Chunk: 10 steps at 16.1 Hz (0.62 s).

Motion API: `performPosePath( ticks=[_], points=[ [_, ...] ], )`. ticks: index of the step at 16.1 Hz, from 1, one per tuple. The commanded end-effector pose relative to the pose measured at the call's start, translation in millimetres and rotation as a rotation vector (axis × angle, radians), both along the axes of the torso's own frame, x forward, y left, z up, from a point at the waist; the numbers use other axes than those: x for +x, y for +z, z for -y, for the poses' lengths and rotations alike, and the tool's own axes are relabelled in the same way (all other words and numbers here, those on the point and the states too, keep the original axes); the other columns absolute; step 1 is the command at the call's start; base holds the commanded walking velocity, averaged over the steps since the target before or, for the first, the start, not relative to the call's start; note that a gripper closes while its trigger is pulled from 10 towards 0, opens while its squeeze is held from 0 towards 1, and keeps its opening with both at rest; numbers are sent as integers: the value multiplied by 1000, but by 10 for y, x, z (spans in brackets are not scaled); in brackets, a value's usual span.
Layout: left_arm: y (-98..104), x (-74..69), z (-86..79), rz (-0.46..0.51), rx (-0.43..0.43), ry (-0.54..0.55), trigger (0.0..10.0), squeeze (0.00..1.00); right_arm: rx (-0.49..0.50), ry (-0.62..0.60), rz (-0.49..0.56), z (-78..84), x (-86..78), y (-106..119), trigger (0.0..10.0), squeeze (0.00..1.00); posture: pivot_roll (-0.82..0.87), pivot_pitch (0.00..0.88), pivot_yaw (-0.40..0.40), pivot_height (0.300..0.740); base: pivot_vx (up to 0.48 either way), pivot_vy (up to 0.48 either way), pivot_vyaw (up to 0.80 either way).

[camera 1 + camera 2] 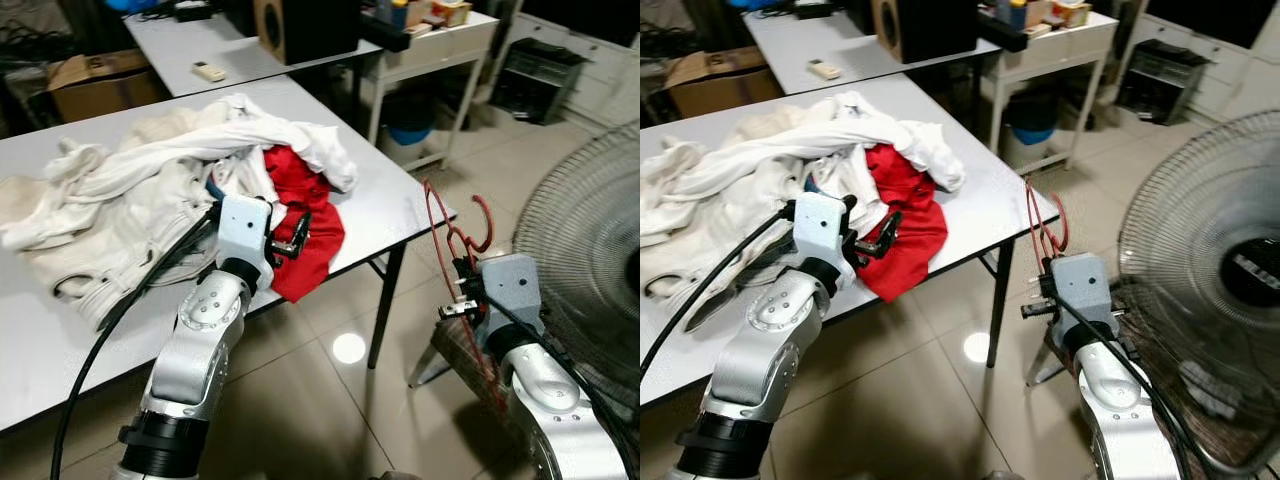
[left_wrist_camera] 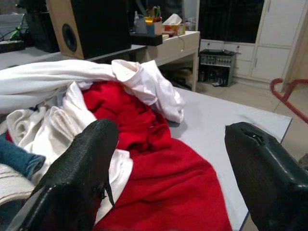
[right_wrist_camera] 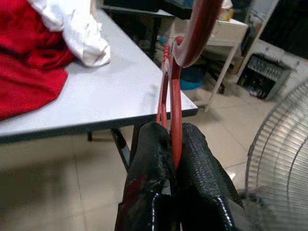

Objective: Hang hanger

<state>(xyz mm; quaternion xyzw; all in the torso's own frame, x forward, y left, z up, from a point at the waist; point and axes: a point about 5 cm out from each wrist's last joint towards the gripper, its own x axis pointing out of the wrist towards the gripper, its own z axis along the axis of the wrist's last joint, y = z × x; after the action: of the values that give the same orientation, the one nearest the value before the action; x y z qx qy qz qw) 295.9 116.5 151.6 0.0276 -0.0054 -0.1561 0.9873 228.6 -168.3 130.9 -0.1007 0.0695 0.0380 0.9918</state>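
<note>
I have the right gripper (image 3: 168, 144) clamped tight on a red hanger (image 1: 447, 228), its two black fingers (image 3: 150, 159) pinching the thin red wire between them. The hanger stands roughly upright above the gripper, hook at the top, and it sits off the tabletop (image 1: 395, 205), just past its near right corner and over the tiled floor (image 1: 300, 390). A big standing fan (image 1: 1205, 300) is close beside my right arm.

My left gripper (image 1: 292, 238) hovers at the near edge of the tabletop with its fingers (image 2: 79, 173) spread wide apart and nothing between them. It points at a red garment (image 1: 310, 235) that drapes over that near edge. From the left wrist I see the red cloth directly ahead, between and beyond the two pads.

Behind the red garment a heap of white and cream clothes (image 1: 130, 195) covers the left part of the tabletop, one white sleeve lying across the top of the red cloth. A second table (image 1: 235, 55) stands beyond the far edge, carrying a speaker (image 1: 915, 25).
</note>
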Motion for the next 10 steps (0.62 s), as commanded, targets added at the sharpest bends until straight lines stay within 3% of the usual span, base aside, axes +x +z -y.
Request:
performPosePath(
  ticks=[1,5,10],
  points=[
    [12,-2,-19,11,0,14,10000,0,30,-11,20,28,23,70,10000,0,-84,32,20,740,345,0,-800],
    [11,-18,4,15,-2,12,10000,0,19,3,22,18,20,73,10000,0,-85,33,17,740,368,0,-731],
    [73,29,0,47,22,24,10000,0,7,57,19,-58,14,60,10000,0,-83,32,20,740,371,0,0]
  ],
)
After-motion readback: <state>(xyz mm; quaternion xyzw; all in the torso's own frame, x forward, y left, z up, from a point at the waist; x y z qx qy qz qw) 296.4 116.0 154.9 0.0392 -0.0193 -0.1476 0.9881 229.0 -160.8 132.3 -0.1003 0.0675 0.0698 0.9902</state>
